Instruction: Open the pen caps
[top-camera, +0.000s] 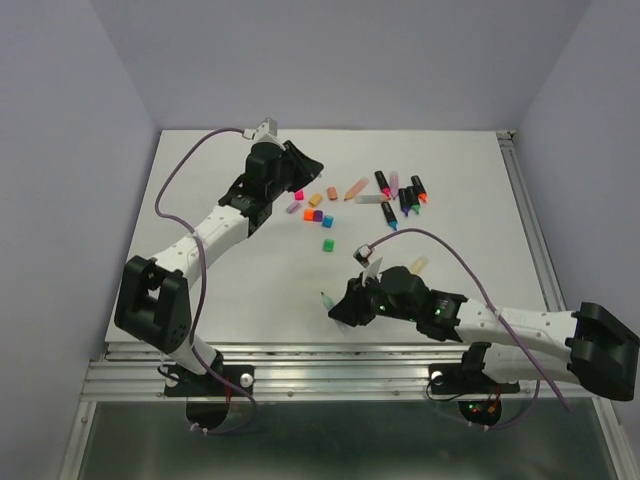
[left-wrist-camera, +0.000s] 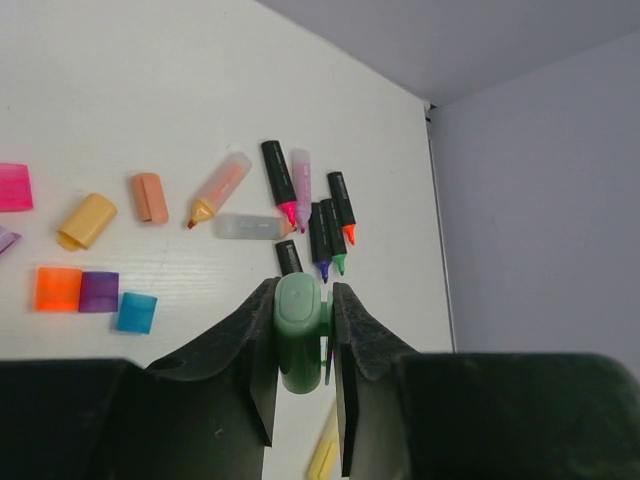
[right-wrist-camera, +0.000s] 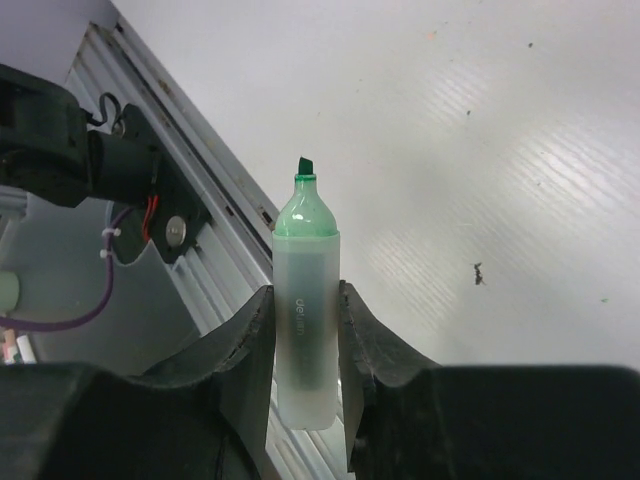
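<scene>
My left gripper (left-wrist-camera: 303, 292) is shut on a green pen cap (left-wrist-camera: 298, 335), held above the table at the back left (top-camera: 300, 165). Low at the table's front edge, my right gripper (right-wrist-camera: 305, 297) (top-camera: 345, 305) is shut on a mint-green pen (right-wrist-camera: 305, 330). That pen is uncapped, its dark green tip (right-wrist-camera: 304, 165) bare and pointing away from the rail. Several loose pen caps lie on the table: pink (left-wrist-camera: 12, 186), yellow (left-wrist-camera: 87, 220), peach (left-wrist-camera: 149, 197), orange (left-wrist-camera: 57, 288), purple (left-wrist-camera: 98, 292), blue (left-wrist-camera: 136, 312) and green (top-camera: 327, 244).
A cluster of uncapped pens (top-camera: 400, 195) lies at the back right, black barrels (left-wrist-camera: 279, 180) and pastel ones (left-wrist-camera: 220, 188) together. A pale yellow pen (top-camera: 418, 265) lies near the right arm. The metal rail (right-wrist-camera: 190, 215) runs along the table's near edge.
</scene>
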